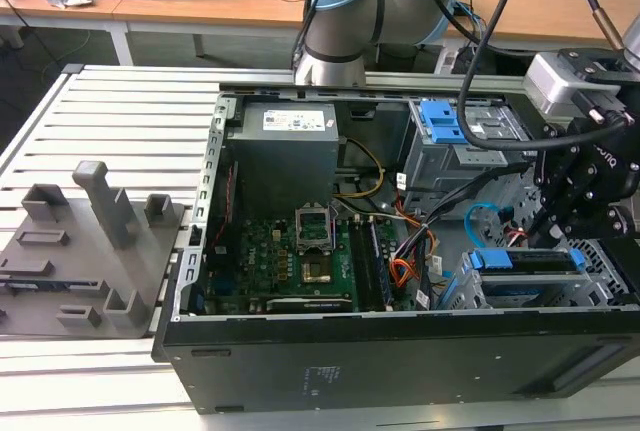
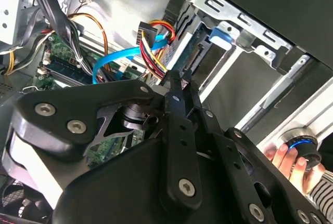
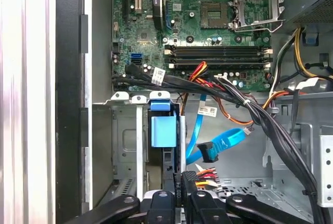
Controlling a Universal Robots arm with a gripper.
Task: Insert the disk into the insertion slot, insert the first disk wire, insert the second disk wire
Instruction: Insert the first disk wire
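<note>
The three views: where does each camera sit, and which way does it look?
Exterior view: off the arm, high up, looking down into the open case; the arm and gripper show.
First wrist view: on the wrist, looking past the gripper, shut on the first wire, at the disk and motherboard.
Second wrist view: on the wrist, looking along the gripper toward the slot; a person's hand shows.
Both wrist views share the gripper, first wire and second wire.
</note>
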